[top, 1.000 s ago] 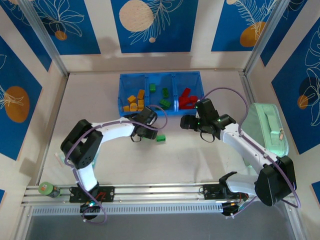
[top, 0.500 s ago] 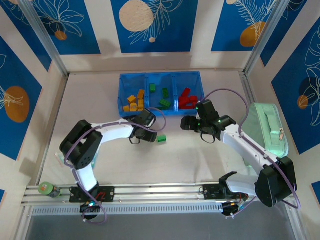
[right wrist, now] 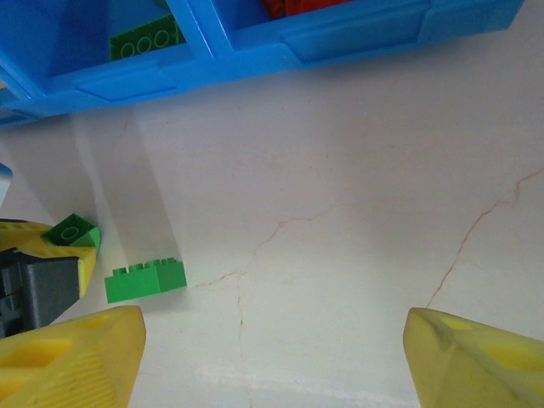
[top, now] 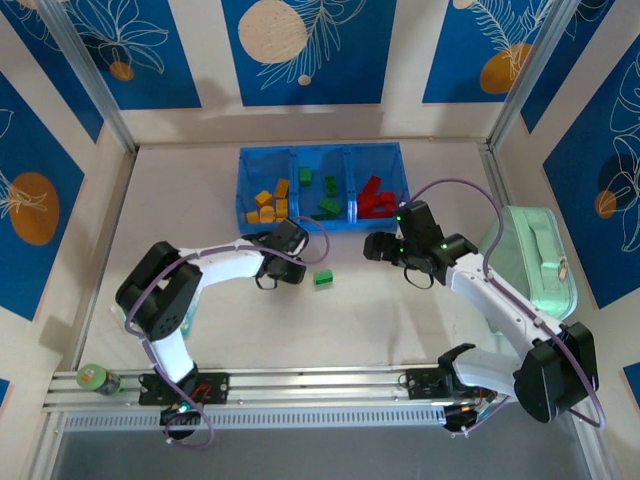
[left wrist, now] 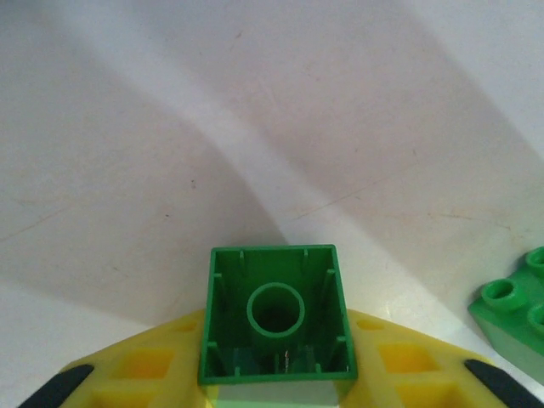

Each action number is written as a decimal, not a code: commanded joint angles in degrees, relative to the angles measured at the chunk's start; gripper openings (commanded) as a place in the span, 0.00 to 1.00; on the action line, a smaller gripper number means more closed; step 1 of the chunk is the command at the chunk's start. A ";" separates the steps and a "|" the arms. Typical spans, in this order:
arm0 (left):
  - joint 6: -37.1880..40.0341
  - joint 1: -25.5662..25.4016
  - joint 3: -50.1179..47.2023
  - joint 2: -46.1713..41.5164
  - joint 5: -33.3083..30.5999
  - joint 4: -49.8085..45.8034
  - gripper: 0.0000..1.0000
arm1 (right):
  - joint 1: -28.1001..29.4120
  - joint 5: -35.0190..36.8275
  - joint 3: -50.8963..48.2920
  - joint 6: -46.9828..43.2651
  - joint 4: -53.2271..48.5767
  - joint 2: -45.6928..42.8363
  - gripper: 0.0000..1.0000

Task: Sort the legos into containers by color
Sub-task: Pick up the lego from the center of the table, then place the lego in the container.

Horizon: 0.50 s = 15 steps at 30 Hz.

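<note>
open table (top: 370, 320), containers (top: 385, 165) along far side

My matte white tabletop (top: 380, 320) carries hairline cracks (right wrist: 289, 223) and soft diagonal shadows. Cream walls (top: 205, 60) around it hold blue panels (top: 300, 50) with white leaf outlines, orange discs. Silver aluminium posts (top: 90, 85) at far corners; slotted aluminium rail (top: 320, 383) along near edge.

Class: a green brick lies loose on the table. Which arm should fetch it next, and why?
Right. The left gripper is shut on the held green brick; the right gripper is open and empty, facing the loose green brick.
</note>
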 commanded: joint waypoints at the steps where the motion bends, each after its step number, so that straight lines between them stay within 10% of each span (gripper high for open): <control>1: 0.35 -0.63 0.42 -3.68 1.47 -0.88 0.31 | -0.47 -0.03 -0.69 0.91 -0.71 -1.59 0.80; 15: 3.61 2.00 20.30 2.64 1.21 -5.27 0.30 | -1.13 -1.48 -3.98 2.29 -0.27 -3.69 0.80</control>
